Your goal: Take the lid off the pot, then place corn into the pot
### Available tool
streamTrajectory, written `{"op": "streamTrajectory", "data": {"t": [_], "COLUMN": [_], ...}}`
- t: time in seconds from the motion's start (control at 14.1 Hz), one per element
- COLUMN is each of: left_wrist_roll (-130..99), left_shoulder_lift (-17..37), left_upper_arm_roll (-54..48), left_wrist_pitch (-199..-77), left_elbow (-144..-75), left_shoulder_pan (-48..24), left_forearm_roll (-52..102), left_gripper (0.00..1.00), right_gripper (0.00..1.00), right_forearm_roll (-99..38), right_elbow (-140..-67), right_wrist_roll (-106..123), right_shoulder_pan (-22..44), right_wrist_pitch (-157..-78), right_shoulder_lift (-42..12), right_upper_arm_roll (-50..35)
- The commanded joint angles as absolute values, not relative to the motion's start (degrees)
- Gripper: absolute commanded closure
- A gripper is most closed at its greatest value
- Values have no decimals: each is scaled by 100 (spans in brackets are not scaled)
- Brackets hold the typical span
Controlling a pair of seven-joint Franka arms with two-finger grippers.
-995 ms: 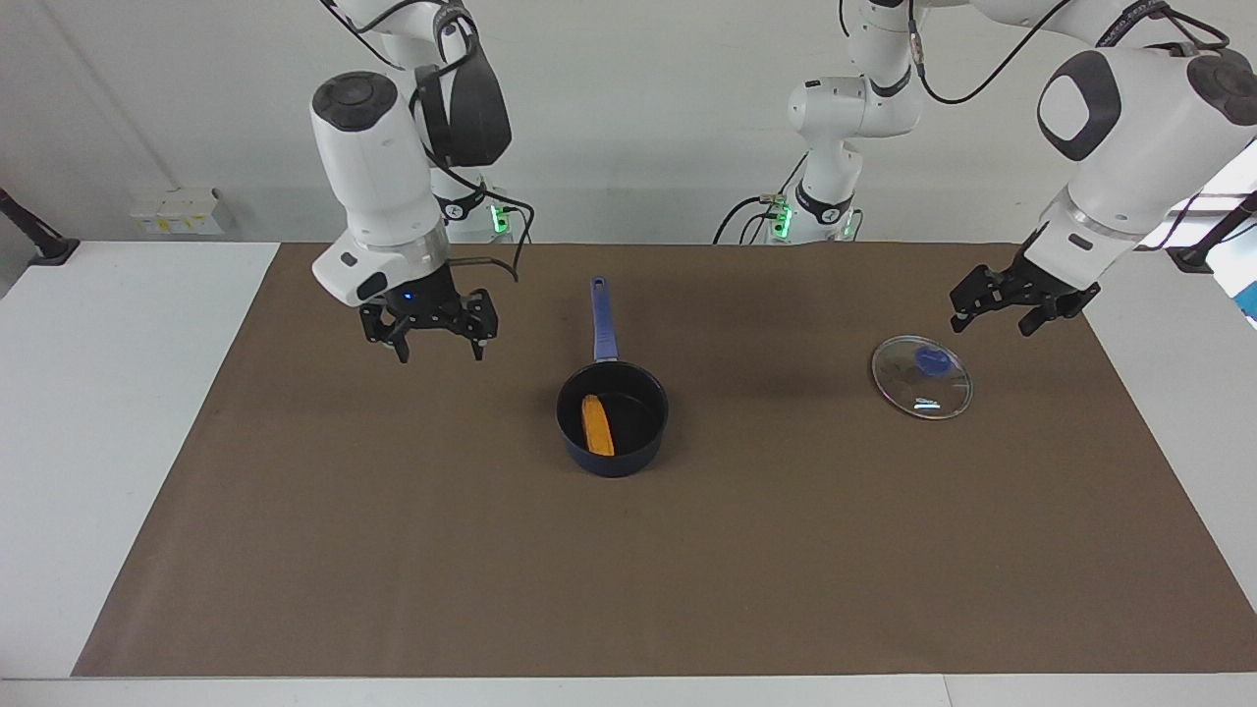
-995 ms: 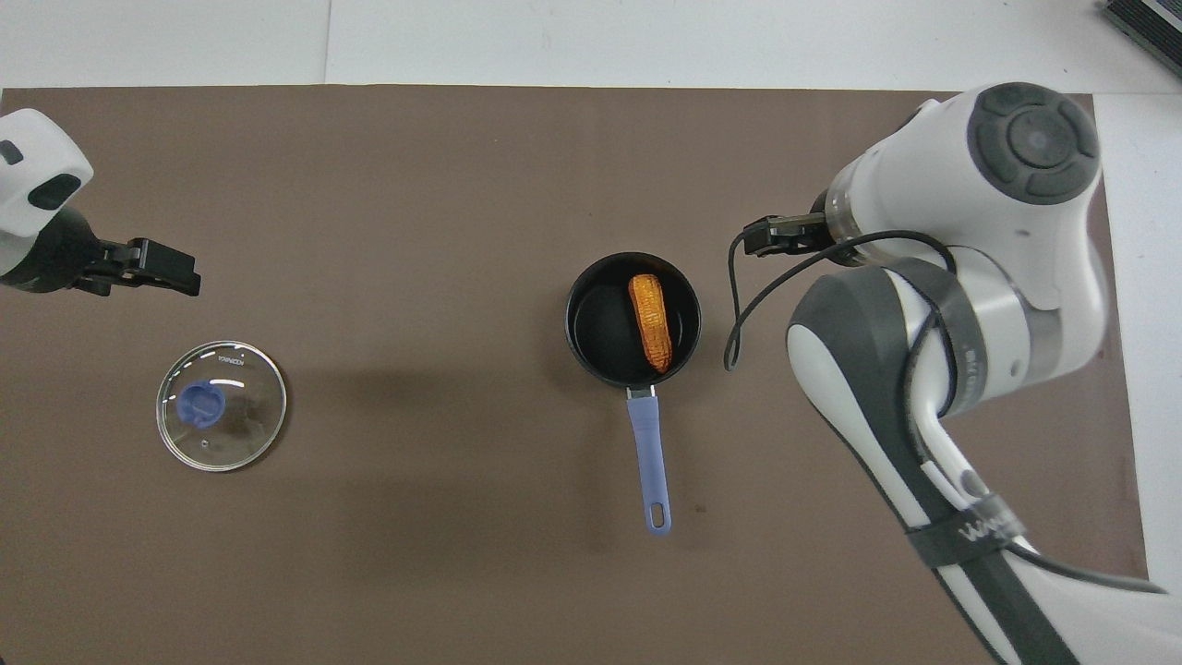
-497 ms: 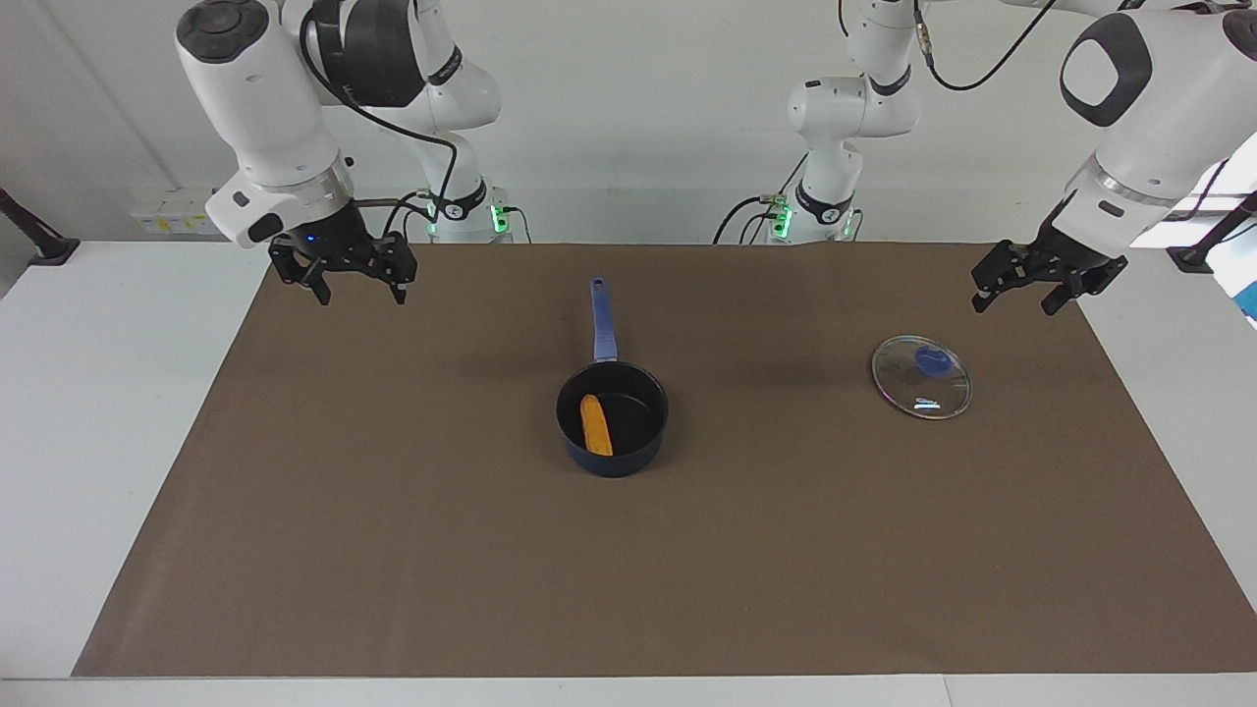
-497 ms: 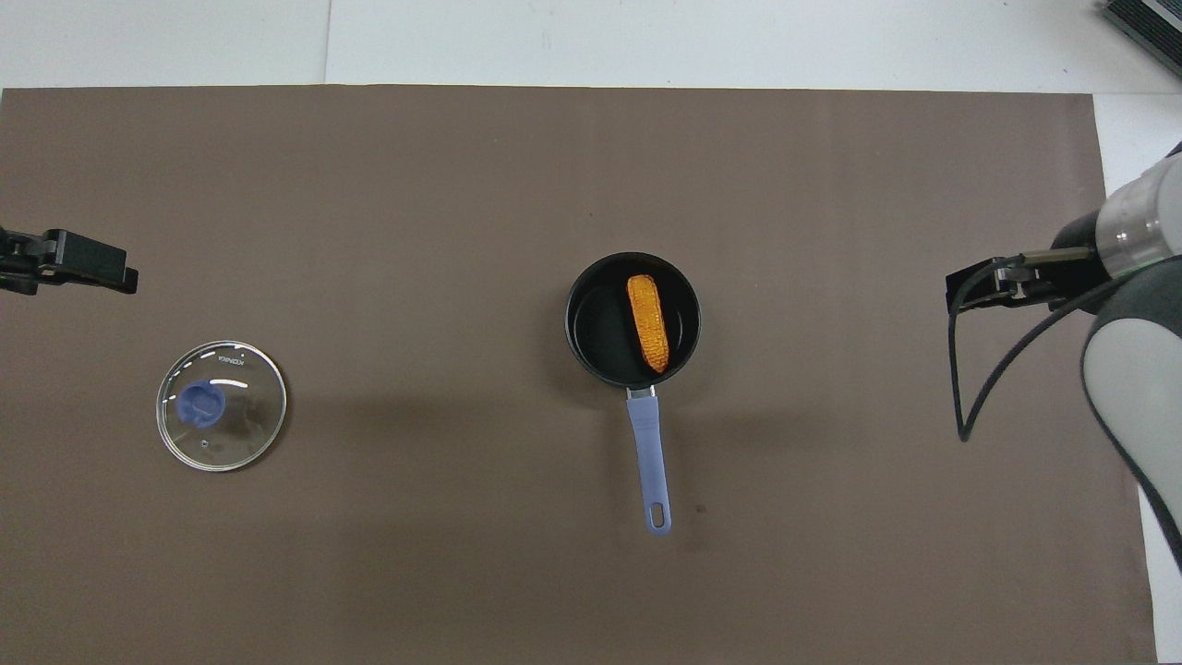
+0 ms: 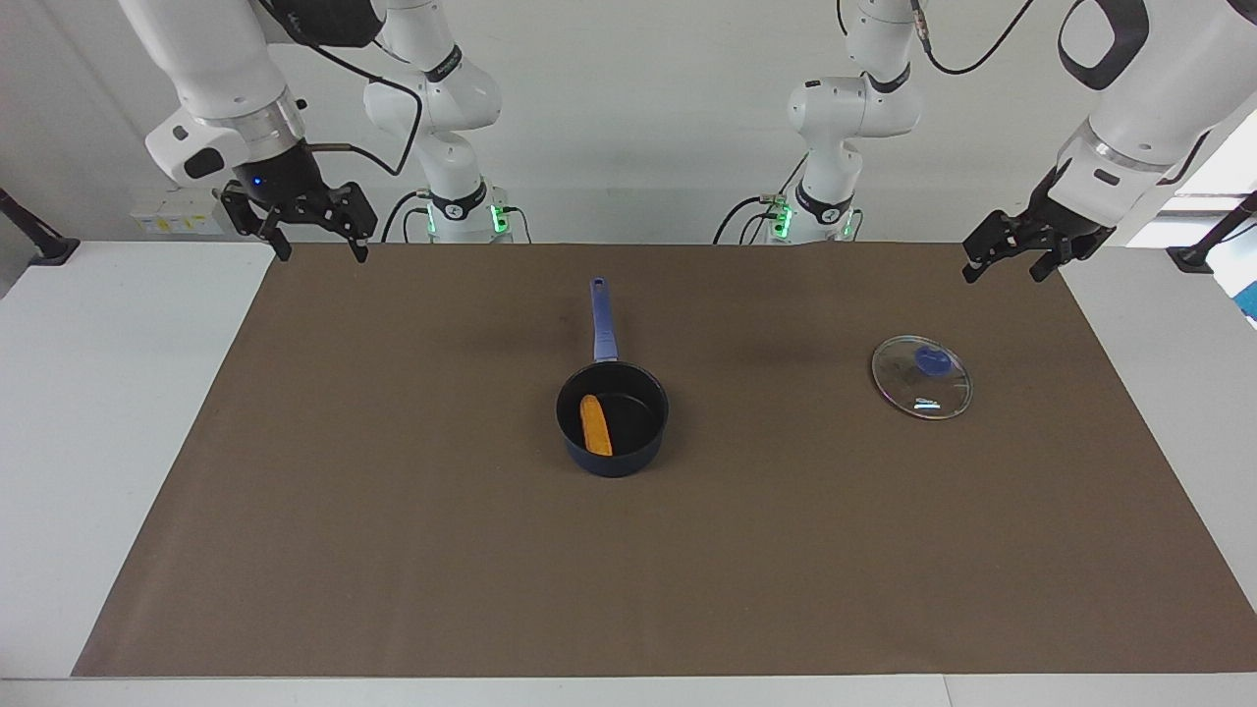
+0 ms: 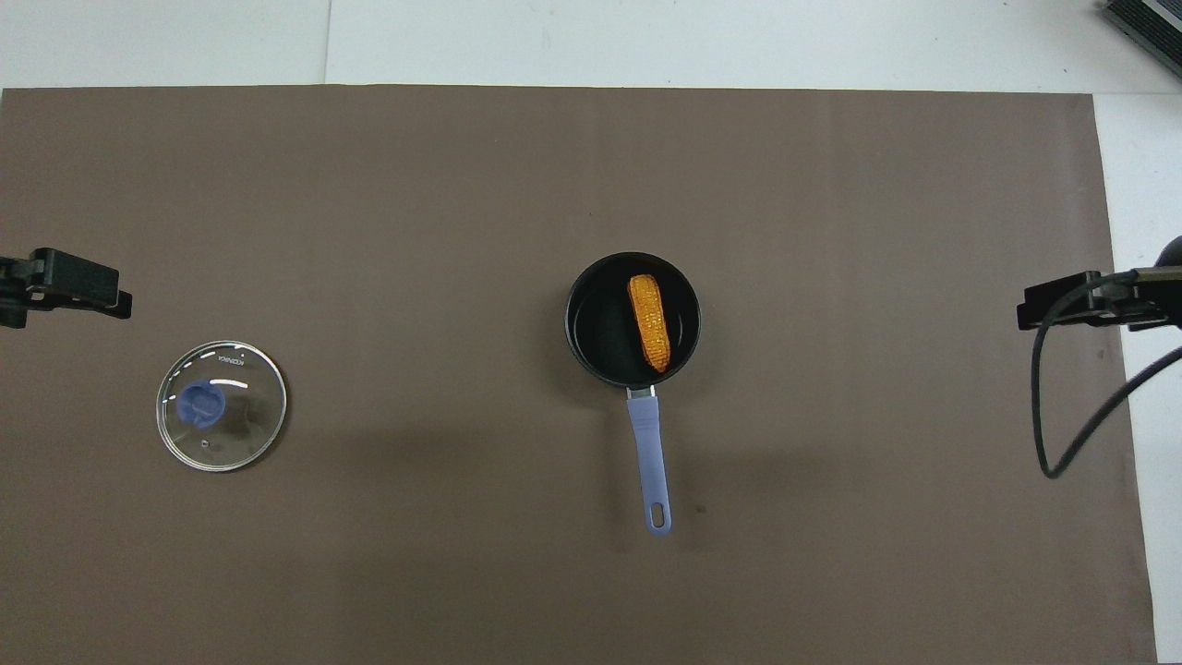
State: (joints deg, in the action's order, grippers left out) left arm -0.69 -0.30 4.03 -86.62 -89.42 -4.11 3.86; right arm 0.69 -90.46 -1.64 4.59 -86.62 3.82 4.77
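The dark navy pot stands in the middle of the brown mat, its blue-purple handle pointing toward the robots. The orange-yellow corn lies inside it, also seen in the overhead view against the pot's black inside. The glass lid lies flat on the mat toward the left arm's end, knob up, also in the overhead view. My left gripper hangs open and empty over the mat there. My right gripper hangs open and empty over the mat at the right arm's end.
The brown mat covers most of the white table. In the overhead view only the grippers' tips show, the left and the right, with a black cable hanging by the right one.
Both arms have pulled back and up toward their ends of the table; the right gripper moved away from beside the pot. Pot, corn and lid have not moved.
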Motion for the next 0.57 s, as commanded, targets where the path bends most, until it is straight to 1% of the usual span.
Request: {"op": "streamTrajectory", "data": {"t": [0.0,0.28,0.36,0.5], "left_wrist_roll": [-123,-106,-105,-105], "left_shoulder_lift": [-299,-220,-176,122], "left_upper_arm_roll": [396,396,404,413], "left_wrist_pitch": [-8675,-8491,-8264,-7781], "left_elbow": [-9264,-9097,-8984,-8467], "left_shoulder_pan": [-431,-413,-404,-395], "left_forearm_roll": [281,281,273,281], "left_gripper": [0,0,0,0], "right_gripper": [0,0,0,0], "right_forearm_roll": [0,9,9,9], "right_elbow": [-9044,-9053,-9053,-9044], "right_wrist_roll": [-35,-26,-26,-35], "right_shoulder_pan": [361,343,334,334], "right_wrist_pitch": [-8569,-8552,-8534,-8534], "right_shoulder_lift": [475,483,492,492], "right_upper_arm_roll": [404,422,431,422]}}
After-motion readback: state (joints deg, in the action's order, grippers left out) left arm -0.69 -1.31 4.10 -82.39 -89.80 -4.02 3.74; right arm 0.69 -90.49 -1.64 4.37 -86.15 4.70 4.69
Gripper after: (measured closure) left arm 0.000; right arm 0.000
